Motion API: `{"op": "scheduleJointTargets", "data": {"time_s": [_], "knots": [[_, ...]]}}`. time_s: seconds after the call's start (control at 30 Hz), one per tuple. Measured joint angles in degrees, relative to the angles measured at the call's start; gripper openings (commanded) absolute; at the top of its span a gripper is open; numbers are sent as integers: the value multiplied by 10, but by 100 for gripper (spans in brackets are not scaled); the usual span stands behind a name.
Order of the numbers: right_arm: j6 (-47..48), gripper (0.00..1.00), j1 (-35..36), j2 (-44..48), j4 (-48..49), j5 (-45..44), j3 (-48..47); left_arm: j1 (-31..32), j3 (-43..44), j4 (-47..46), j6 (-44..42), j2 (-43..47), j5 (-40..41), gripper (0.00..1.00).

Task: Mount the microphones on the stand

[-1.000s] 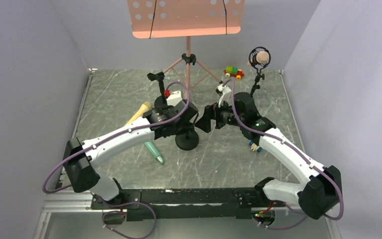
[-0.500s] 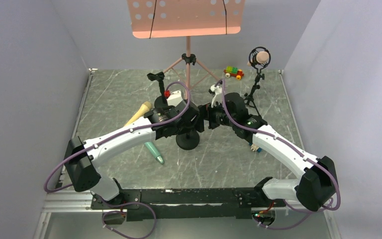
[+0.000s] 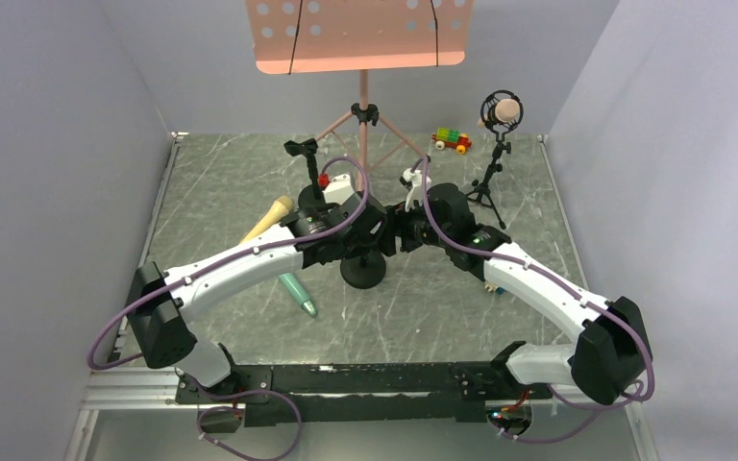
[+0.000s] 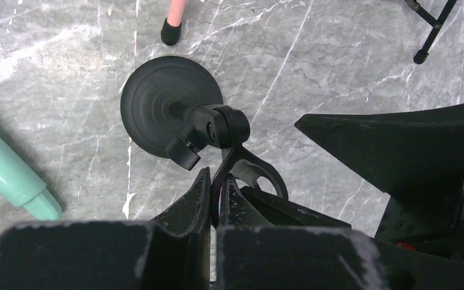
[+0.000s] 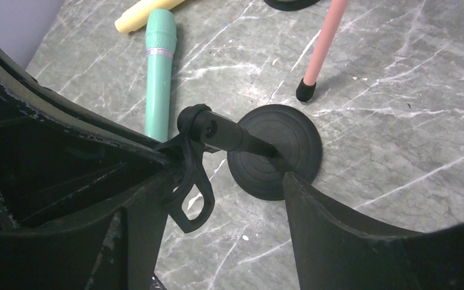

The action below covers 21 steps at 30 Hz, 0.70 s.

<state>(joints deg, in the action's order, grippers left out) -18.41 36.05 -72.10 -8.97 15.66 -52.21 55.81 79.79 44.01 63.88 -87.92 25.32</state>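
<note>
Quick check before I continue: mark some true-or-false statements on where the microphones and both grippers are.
1. The salmon pink plastic microphone sits in the small black tripod stand. True.
2. The teal green plastic microphone is clipped into the black round-base stand. False: it lies on the grey marbled table.
3. The left gripper is shut on that stand's black clip. True.
4. The right gripper holds the pale yellow plastic microphone. False: its jaws are open around the stand's top; that microphone lies on the table.
</note>
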Motion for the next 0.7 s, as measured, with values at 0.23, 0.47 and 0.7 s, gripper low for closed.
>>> {"op": "scheduleJointTargets", "data": {"time_s": [0.23, 0.47, 0.7], "knots": [[14, 38, 3, -3, 16, 20, 2, 0, 0, -9, -12, -1, -5, 0], [36, 15, 3, -3, 26, 43, 3, -2, -24, -49, -35, 9, -10, 0], [55, 0, -2, -2, 30, 56, 7, -7, -78, -112, -64, 43, -26, 0]]}}
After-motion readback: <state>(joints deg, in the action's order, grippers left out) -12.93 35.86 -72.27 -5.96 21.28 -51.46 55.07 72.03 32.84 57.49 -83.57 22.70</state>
